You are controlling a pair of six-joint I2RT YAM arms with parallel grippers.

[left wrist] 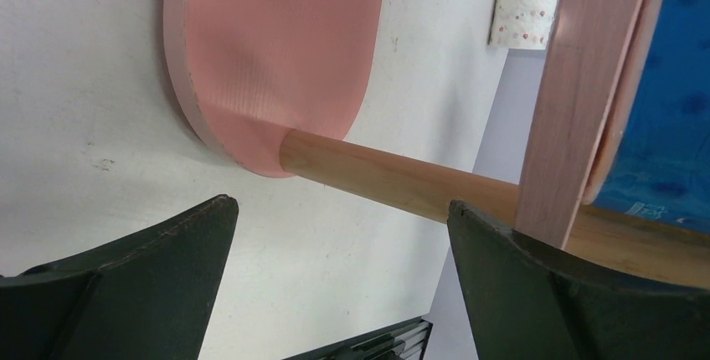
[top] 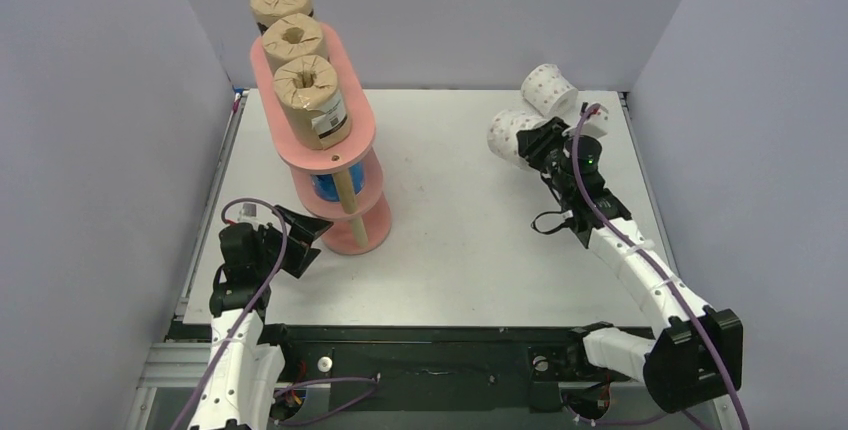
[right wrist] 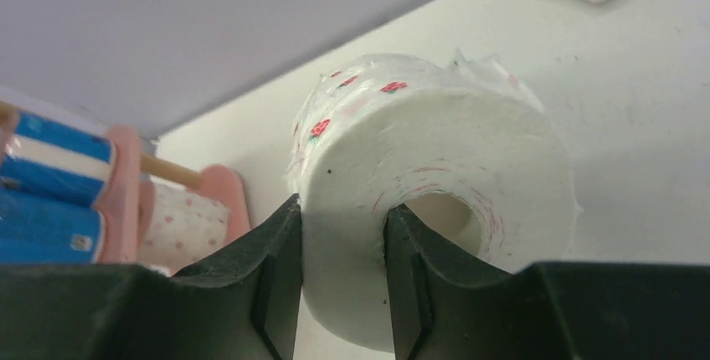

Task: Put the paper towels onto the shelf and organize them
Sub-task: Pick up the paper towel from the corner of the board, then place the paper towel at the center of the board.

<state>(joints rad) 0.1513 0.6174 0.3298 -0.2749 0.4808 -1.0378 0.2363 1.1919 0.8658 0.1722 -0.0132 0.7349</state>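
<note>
The salmon-pink shelf (top: 325,100) stands at the left. Three brown rolls (top: 310,100) stand on its top board, and blue rolls (top: 328,188) lie on the middle board. My right gripper (top: 533,148) is shut on a white pink-dotted roll (top: 505,133) at the far right. In the right wrist view one finger is inside the roll's (right wrist: 435,151) core and one is outside. A second white roll (top: 548,88) lies behind it. A third white roll (right wrist: 188,222) sits on the shelf's bottom board. My left gripper (top: 300,242) is open and empty beside the shelf's base.
In the left wrist view the gripper (left wrist: 343,234) faces the shelf's wooden post (left wrist: 393,180) above the bottom board (left wrist: 276,50), with a blue roll (left wrist: 661,109) at the right. Grey walls enclose the table (top: 450,250) on three sides.
</note>
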